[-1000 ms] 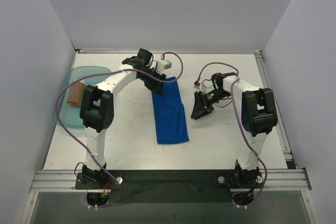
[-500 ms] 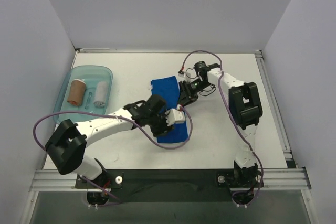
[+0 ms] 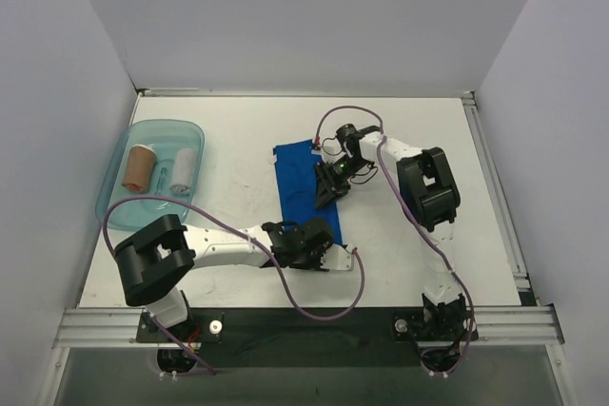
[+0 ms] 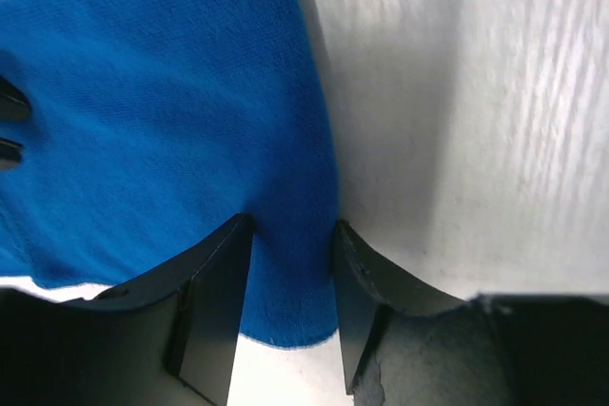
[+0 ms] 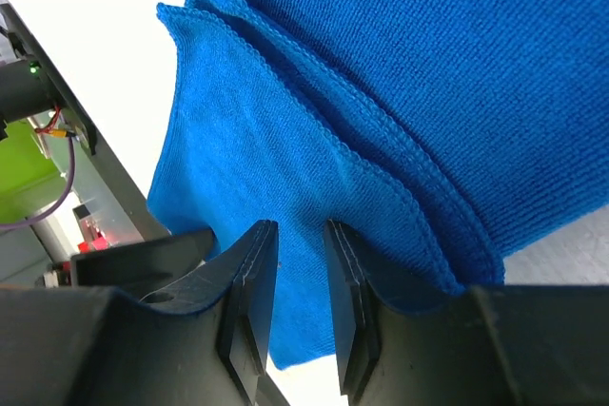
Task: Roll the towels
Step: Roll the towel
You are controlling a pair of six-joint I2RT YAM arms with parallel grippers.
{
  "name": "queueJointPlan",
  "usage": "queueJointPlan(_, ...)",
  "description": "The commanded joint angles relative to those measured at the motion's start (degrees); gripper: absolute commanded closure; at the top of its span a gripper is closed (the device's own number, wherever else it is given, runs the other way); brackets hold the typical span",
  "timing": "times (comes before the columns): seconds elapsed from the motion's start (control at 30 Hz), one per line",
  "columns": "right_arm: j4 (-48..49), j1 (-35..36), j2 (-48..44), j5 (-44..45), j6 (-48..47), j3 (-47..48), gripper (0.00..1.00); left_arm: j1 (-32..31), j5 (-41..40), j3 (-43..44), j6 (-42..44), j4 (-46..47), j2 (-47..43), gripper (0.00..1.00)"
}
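Note:
A royal-blue towel lies flat and lengthwise in the middle of the table. My left gripper is low at its near left corner. In the left wrist view the jaws stand apart, with the towel's corner flat between them, not pinched. My right gripper rests on the towel's right side, about midway along. Its jaws stand a narrow gap apart over the folded, hemmed layers. A tan rolled towel and a white rolled towel lie in the tray.
A translucent teal tray sits at the table's left side. Purple cables loop from both arms over the table, one curling near the front edge. Grey walls close in the table on three sides.
My left arm has swung from the towel's far end down to its near left corner. My right gripper has moved left, from the bare table onto the towel.

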Motion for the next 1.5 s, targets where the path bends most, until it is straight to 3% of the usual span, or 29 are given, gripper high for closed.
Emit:
queueJointPlan(0.0, -0.83, -0.28, 0.20, 2.36, -0.74, -0.60, 0.72, -0.16, -2.25, -0.06, 2.86, 4.15, 1.80, 0.52)
queueJointPlan(0.1, -0.92, -0.28, 0.38, 2.62, -1.00, -1.22, 0.72, -0.25, -0.75, -0.59, 3.14, 3.37, 1.72, 0.63)
queueJointPlan(0.17, -0.92, -0.19, 0.03, 2.54, -1.09, -2.35, 0.72, -0.25, 1.78, -0.33, 3.31, 0.83, 0.41, 0.76)
queueJointPlan(0.3, -1.10, 0.07, -4.27, 1.92, -1.09, -6.57, 0.72, -0.25, 10.48, 1.69, 1.22, -6.46, -2.85, 0.84)
queueJointPlan(0.4, -1.01, -0.28, -10.33, 0.87, -1.09, -9.73, 0.66, -0.25, 18.57, 4.67, -1.08, -13.94, -4.08, 0.89)
queueJointPlan(0.53, -1.18, -2.03, -17.71, 1.57, -2.05, -10.71, 0.48, 0.36, 25.08, 7.31, -3.28, -20.00, -5.49, 0.92)
queueJointPlan(0.6, -1.45, -4.05, -18.95, 1.13, -1.79, -10.10, 0.40, 1.06, 27.28, 9.42, -4.59, -21.50, -5.66, 0.93)
queueJointPlan(0.63, -1.71, -4.93, -19.57, 0.69, -1.70, -8.96, 0.32, 1.59, 28.68, 10.21, -4.77, -22.73, -5.58, 0.94)
queueJointPlan(0.77, -3.29, -8.80, -20.19, -0.54, -2.32, -5.97, 0.25, 8.86, 35.27, 14.86, -5.30, -25.90, -3.48, 0.93)
queueJointPlan(1.0, -4.96, -11.97, -20.80, -1.24, -3.20, -4.21, 0.24, 21.79, 42.68, 27.52, -1.70, -32.23, 4.52, 0.89)
queueJointPlan(1.3, -5.84, -11.97, -21.77, -4.76, -2.93, -6.14, 0.25, 27.34, 40.91, 36.32, 0.67, -31.71, 15.25, 0.90)
queueJointPlan(1.47, -6.11, -11.97, -22.03, -4.94, -3.20, -8.25, 0.32, 29.63, 41.62, 38.43, -0.73, -29.51, 19.99, 0.90)
